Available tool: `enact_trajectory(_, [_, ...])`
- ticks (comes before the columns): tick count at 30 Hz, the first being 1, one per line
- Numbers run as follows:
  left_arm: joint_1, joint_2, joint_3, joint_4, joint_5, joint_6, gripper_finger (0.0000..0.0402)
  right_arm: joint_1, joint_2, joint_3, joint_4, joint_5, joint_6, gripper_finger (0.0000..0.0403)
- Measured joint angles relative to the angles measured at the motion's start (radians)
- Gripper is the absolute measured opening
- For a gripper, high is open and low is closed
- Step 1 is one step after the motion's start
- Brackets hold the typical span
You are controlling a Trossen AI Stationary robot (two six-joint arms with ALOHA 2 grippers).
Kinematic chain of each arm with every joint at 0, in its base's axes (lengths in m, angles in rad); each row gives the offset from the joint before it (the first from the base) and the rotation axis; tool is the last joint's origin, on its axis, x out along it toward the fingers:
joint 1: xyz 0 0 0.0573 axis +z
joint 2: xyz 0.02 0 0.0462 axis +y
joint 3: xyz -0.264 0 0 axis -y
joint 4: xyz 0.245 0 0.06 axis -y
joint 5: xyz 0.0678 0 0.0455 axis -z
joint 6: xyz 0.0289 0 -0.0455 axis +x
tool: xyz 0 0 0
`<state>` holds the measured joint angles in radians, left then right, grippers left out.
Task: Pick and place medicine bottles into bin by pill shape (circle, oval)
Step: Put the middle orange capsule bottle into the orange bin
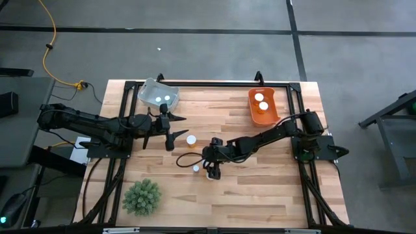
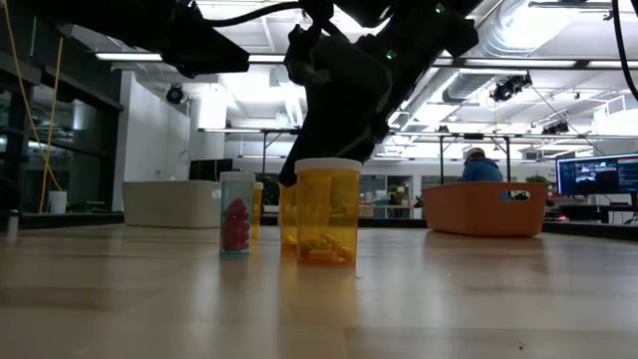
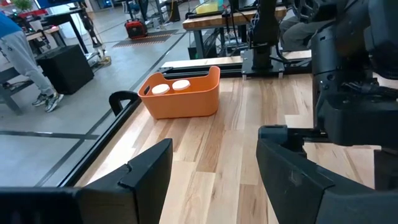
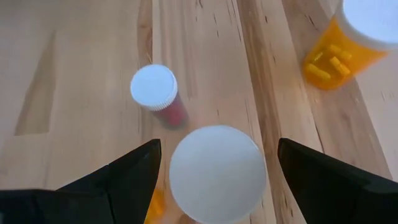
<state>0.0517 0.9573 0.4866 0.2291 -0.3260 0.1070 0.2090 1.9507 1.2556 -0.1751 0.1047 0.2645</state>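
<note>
My right gripper (image 1: 211,170) is open above a yellow-pill amber bottle; its fingers stand on either side of the bottle's big white cap (image 4: 216,174) without touching it. That bottle (image 2: 327,211) stands upright on the table. A small red-pill bottle (image 4: 154,87) stands close by and also shows in the low view (image 2: 236,212). Another yellow-pill bottle (image 4: 354,37) (image 1: 191,140) stands a little farther off, toward the left arm. My left gripper (image 1: 177,127) is open and empty near the white bin.
An orange bin (image 1: 262,114) with two bottles stands at the far right. A white bin (image 1: 151,90) with two bottles stands at the far left. A green spiky plant ball (image 1: 142,197) sits at the near left. A person shows in the room beyond the table (image 2: 481,168).
</note>
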Motion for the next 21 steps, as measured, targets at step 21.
enact_trajectory(21, [0.0,0.0,0.0,0.0,0.0,0.001,0.0223,-0.006,0.0,0.0,-0.016,0.026,-0.028,0.0183])
